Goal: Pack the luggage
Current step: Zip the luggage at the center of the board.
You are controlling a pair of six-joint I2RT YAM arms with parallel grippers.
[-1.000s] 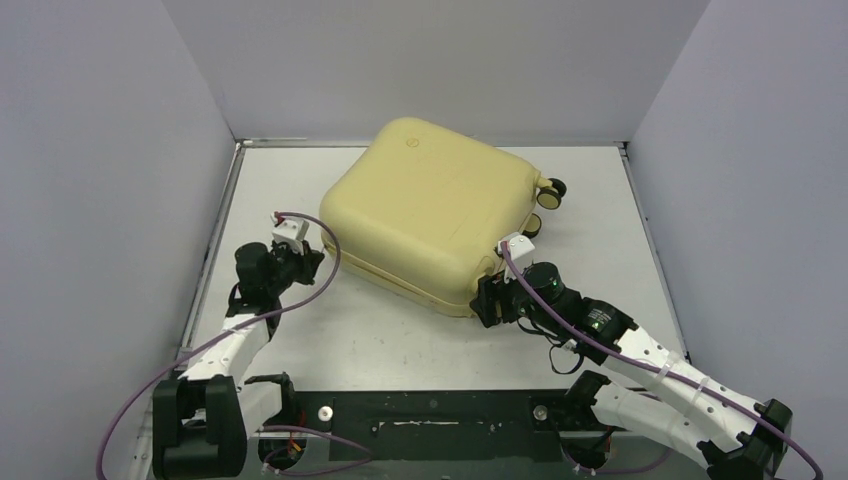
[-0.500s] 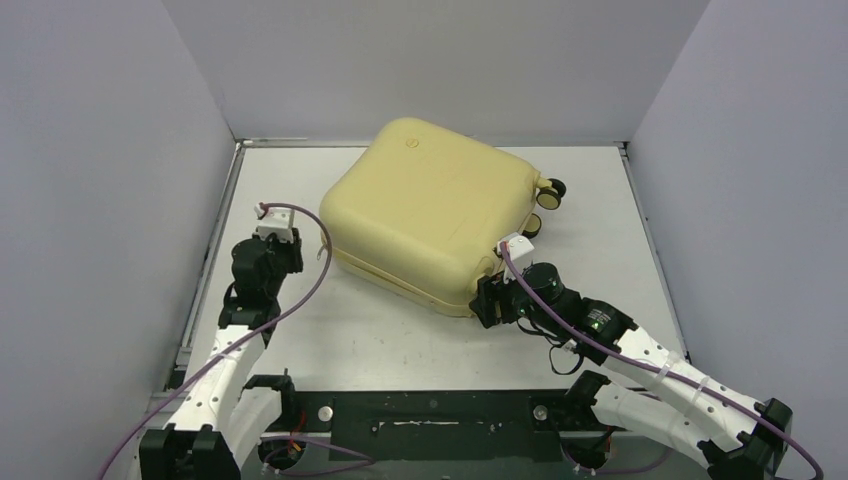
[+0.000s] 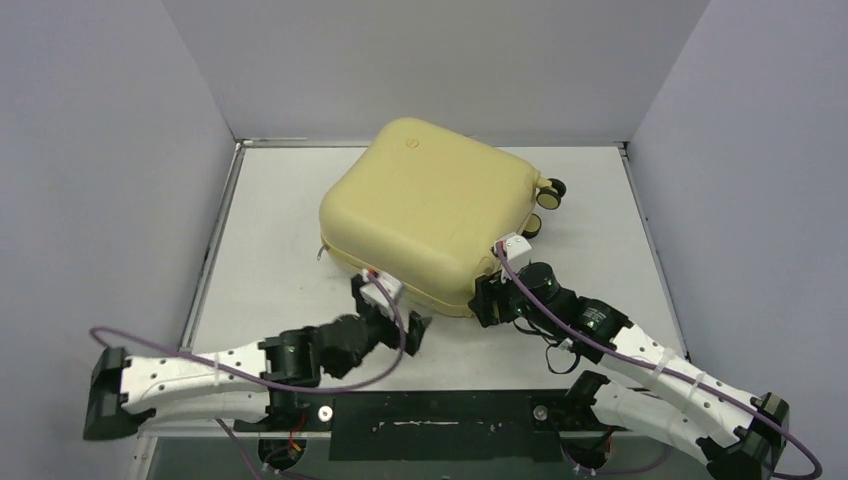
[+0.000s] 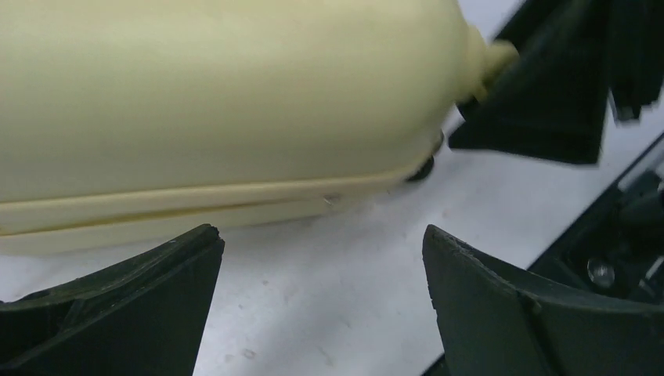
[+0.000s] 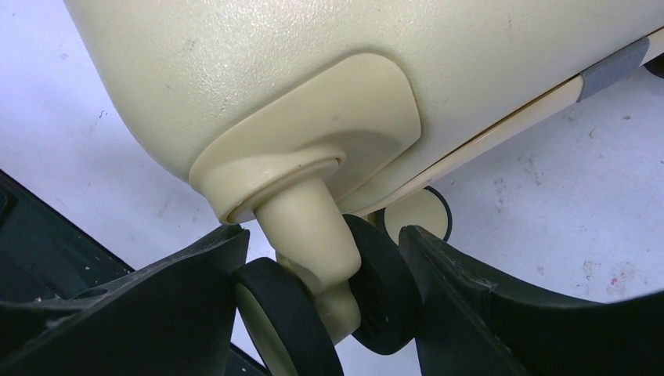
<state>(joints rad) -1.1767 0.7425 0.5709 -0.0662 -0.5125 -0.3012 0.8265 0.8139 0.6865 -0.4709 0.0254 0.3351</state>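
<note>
The small pale yellow hard-shell suitcase (image 3: 430, 210) lay closed and flat on the white tabletop (image 3: 270, 270), in the middle of the top view. Two of its wheels showed at its upper right corner. The left gripper (image 3: 392, 318) was just beside the suitcase's near edge, below the centre of the frame. Its fingers (image 4: 141, 305) were spread wide with nothing between them. At the suitcase's lower right corner, the right gripper (image 3: 484, 300) had its fingers (image 5: 156, 298) on either side of a black-and-cream caster wheel (image 5: 381, 286), grasping it.

Luggage (image 5: 313, 70) wheel (image 5: 286, 321), clamped in right pincer (image 5: 321, 247)
</note>
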